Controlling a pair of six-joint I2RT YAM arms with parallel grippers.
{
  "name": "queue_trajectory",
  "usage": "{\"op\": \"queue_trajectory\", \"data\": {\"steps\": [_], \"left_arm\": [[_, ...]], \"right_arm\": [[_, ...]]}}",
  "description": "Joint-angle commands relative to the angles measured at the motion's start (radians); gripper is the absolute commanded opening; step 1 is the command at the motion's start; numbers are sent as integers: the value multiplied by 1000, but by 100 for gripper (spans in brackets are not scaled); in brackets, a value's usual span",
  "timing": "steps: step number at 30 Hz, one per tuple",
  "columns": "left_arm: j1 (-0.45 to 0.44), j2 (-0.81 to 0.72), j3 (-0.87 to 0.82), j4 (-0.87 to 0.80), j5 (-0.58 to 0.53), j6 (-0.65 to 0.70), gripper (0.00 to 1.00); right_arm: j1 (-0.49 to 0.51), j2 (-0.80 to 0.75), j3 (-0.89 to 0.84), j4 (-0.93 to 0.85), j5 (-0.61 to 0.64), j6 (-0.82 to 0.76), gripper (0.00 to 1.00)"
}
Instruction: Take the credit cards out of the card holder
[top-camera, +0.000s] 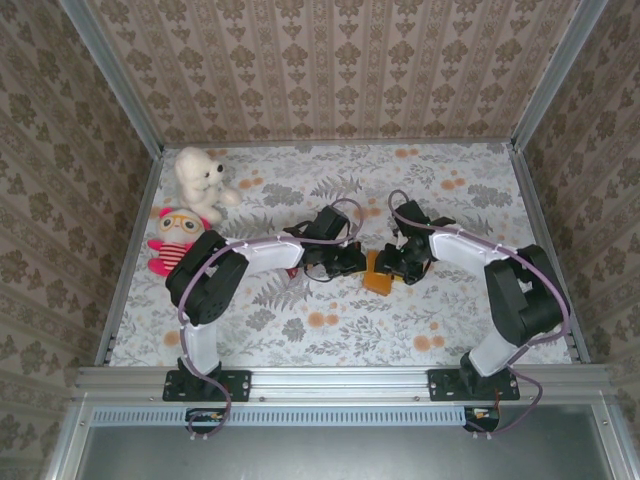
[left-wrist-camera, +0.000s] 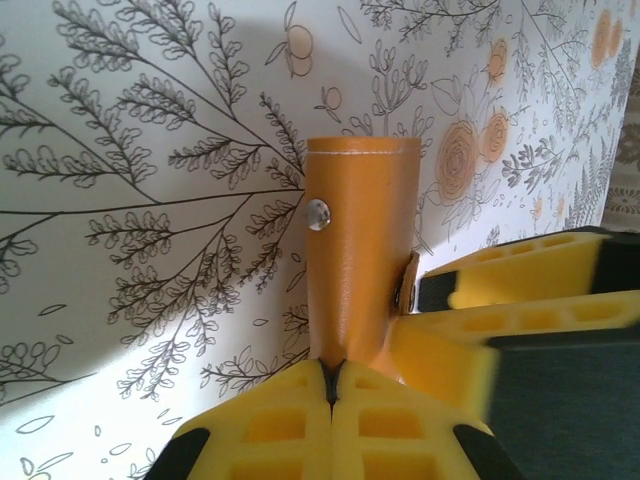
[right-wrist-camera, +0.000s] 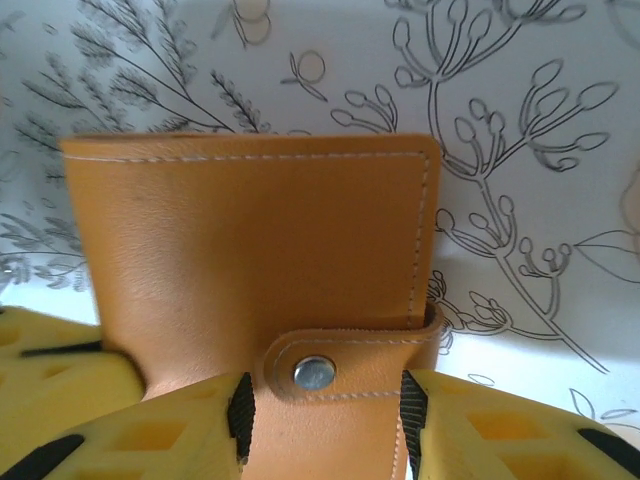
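Left pincer (left-wrist-camera: 330, 378) clamps holder (right-wrist-camera: 250, 240) edge, steadying it; right pincer (right-wrist-camera: 324, 412) brackets snap strap (right-wrist-camera: 350, 358) for unfastening, grip undeterminable.

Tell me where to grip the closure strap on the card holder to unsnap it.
Pinch the strap at its rounded free end, beside the metal snap, coming from the left in the right wrist view. Its other end wraps round the edge of the card holder, so likely only the rounded end can lift. The left gripper pinches the holder's edge, steadying it.

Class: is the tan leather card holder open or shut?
Shut: the tan leather card holder is folded, its strap fastened by the metal snap.
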Motion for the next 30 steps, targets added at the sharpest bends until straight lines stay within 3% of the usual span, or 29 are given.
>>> {"op": "queue_trajectory", "data": {"steps": [1,9,21,30], "left_arm": [[-8,-38,35,-26,-8,34,0],[-12,-53,39,-62,-23,50,0],[-9,-71,24,-173,-123,84,0],[-8,-56,36,-184,-120,85,0]], "right_arm": [[10,39,24,5,7,22,43],[7,56,17,14,57,39,36],[-67,-36,-86,99,80,97,21],[-74,-65,-89,61,140,87,18]]}}
